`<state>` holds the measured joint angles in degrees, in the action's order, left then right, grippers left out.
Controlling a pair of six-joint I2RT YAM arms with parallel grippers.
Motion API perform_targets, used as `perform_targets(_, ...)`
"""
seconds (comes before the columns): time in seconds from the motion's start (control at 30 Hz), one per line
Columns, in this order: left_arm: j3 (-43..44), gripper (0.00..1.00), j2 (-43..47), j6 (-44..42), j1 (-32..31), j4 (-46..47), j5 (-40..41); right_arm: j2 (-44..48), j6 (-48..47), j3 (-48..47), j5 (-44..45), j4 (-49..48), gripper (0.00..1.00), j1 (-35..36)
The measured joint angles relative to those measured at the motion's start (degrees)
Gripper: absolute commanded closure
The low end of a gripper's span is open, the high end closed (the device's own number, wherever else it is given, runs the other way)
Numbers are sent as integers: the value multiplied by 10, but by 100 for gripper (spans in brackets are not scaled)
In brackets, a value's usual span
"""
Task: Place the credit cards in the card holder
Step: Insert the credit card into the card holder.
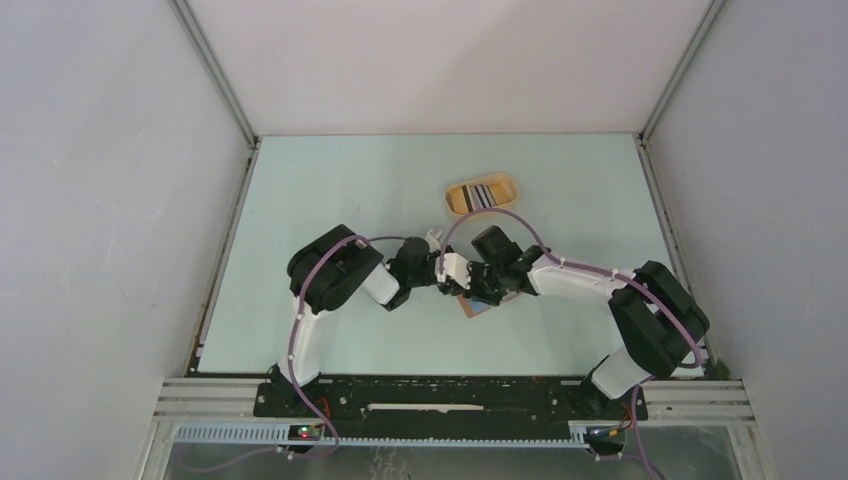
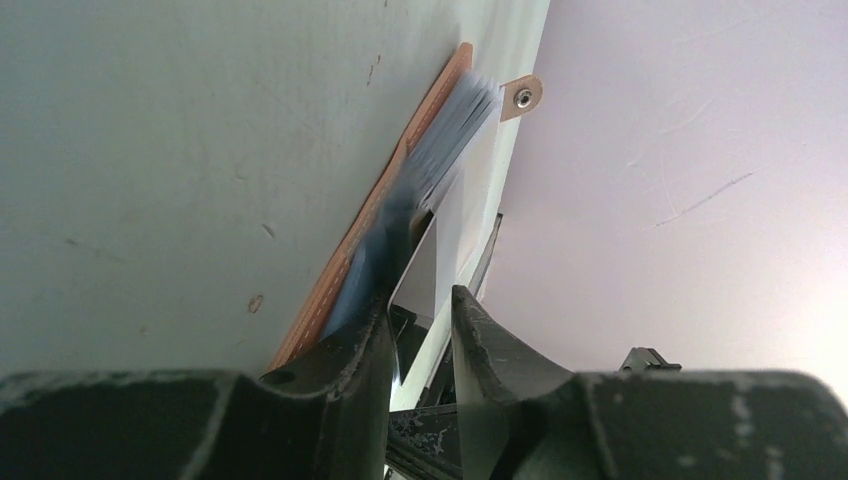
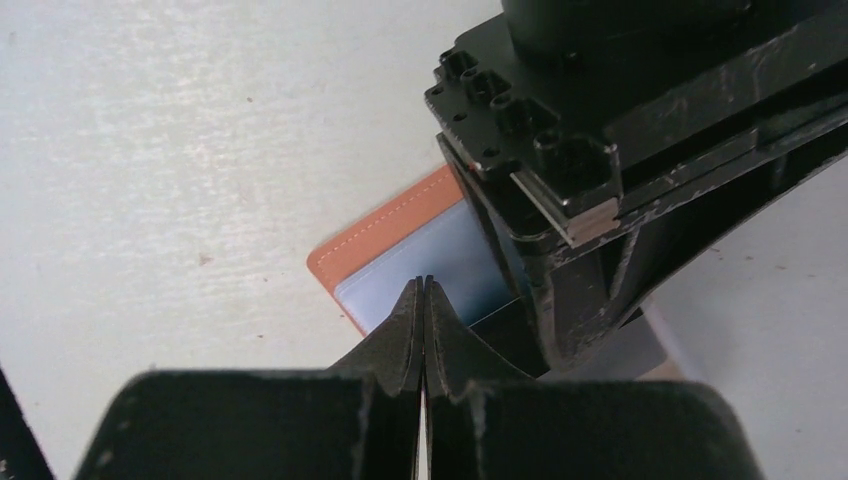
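You are working at the middle of the table (image 1: 330, 200), with both arms crowding over the card holder (image 3: 385, 225). It is lying flat beneath them, well apart from the yellow tray (image 1: 455, 190), where a striped card (image 1: 482, 196) is waiting.

This looks like the step of seating a card in a pocket. The right gripper (image 3: 422, 290) is pinched together on nothing, its tip over the blue-grey card (image 3: 430, 250). The left gripper (image 2: 422, 300) is standing apart, with a pale card (image 2: 462, 215) rising in the gap. Next you are likely needing a straight push along the pocket while the holder is pinned down.

The arms are hiding most of the holder from above. The cards near the snap tab (image 2: 522, 97) are blurring, so you cannot tell whether either card is seated.
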<state>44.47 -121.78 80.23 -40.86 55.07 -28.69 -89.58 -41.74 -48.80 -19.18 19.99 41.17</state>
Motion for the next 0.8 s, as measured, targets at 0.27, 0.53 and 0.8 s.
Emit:
perform_targets(0.27, 0, 66, -5, 9, 0, 6, -7, 0, -18, 0, 38, -17, 99, 9)
perform_targets(0.53, 0, 62, -9, 15, 1, 19, -16, 0, -30, 0, 60, -19, 100, -2)
perform_targets(0.8, 0, 61, -9, 23, 1, 23, -16, 0, -30, 1, 62, -18, 100, -24)
